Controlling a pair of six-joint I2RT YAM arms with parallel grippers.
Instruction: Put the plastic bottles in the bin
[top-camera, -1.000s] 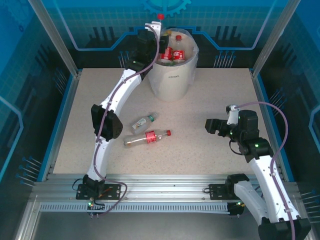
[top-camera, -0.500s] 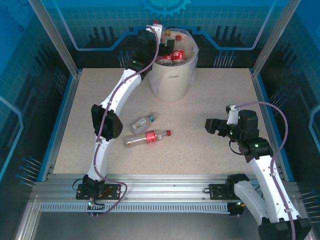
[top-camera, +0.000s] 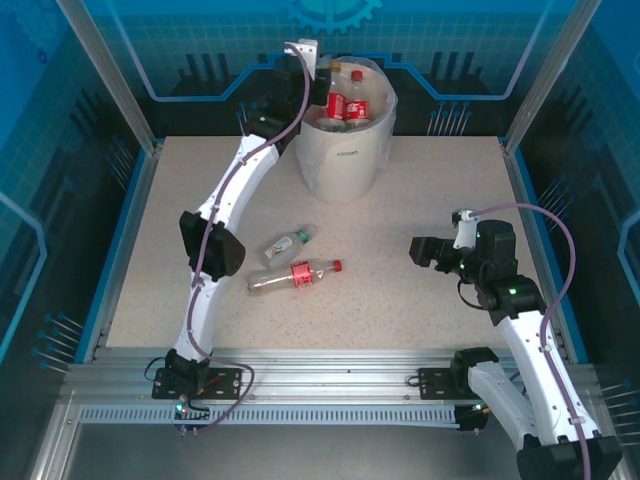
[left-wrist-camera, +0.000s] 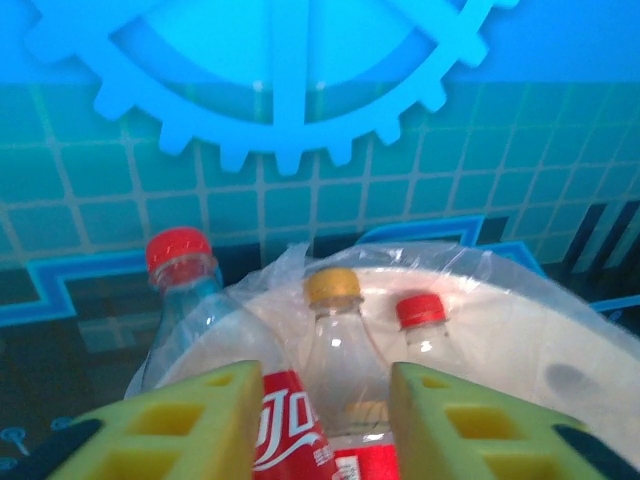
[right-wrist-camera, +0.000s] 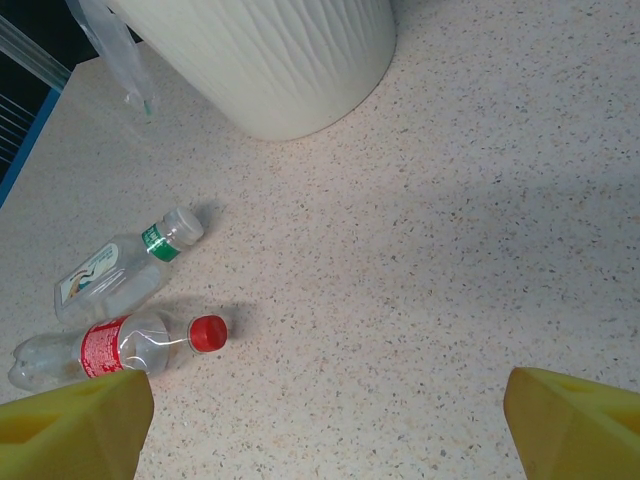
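Note:
The off-white bin (top-camera: 345, 160) stands at the back of the table with several plastic bottles (top-camera: 346, 106) inside its clear bag. My left gripper (top-camera: 318, 62) hovers over the bin's left rim, open, its jaws partly apart and empty. In the left wrist view, a red-labelled bottle (left-wrist-camera: 285, 430), a yellow-capped bottle (left-wrist-camera: 333, 290) and a red cap (left-wrist-camera: 420, 310) lie past the left gripper (left-wrist-camera: 325, 400). Two bottles lie on the table: a green-labelled one (top-camera: 288, 242) and a red-capped one (top-camera: 295, 275). My right gripper (top-camera: 420, 250) is open above bare table, right of them.
The right wrist view has the bin's ribbed wall (right-wrist-camera: 270, 60) at the top, the green-labelled bottle (right-wrist-camera: 120, 270) and the red-capped bottle (right-wrist-camera: 120, 345) at the left, and speckled table between the right gripper's (right-wrist-camera: 330, 425) fingers. Blue enclosure walls (top-camera: 100, 150) surround the table.
My left gripper let go of a red-capped bottle over the bin; it dropped in. The jaws opened wide, then narrowed. The right arm has not moved.

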